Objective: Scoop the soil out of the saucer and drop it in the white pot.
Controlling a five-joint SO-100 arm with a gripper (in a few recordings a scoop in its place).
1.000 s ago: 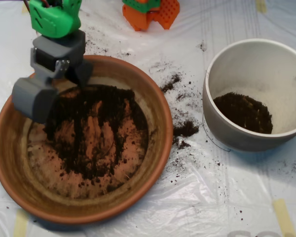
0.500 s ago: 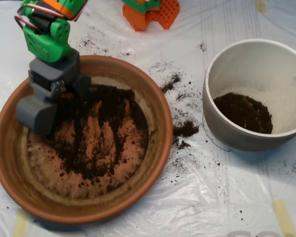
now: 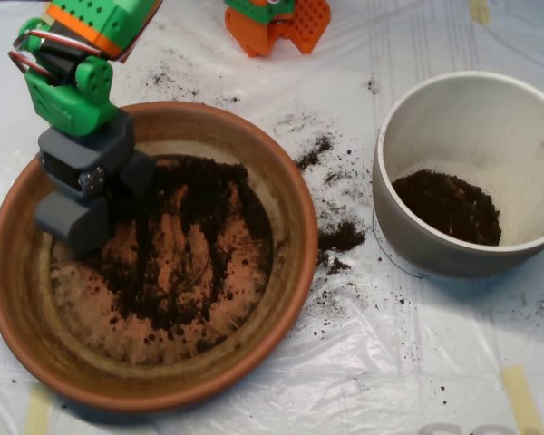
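Overhead view: crumb-strewn clear plastic sheet (image 3: 390, 362) covers the table.

A single fixed camera looked straight down on the table (image 3: 453, 362) from above (fairly close in), with the saucer (image 3: 281, 186) left and the white pot (image 3: 408, 236) cut by the right edge

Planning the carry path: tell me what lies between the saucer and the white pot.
Overhead view: between the saucer and the white pot lies clear plastic sheeting scattered with spilled soil, a few clumps and loose specks. Nothing else.
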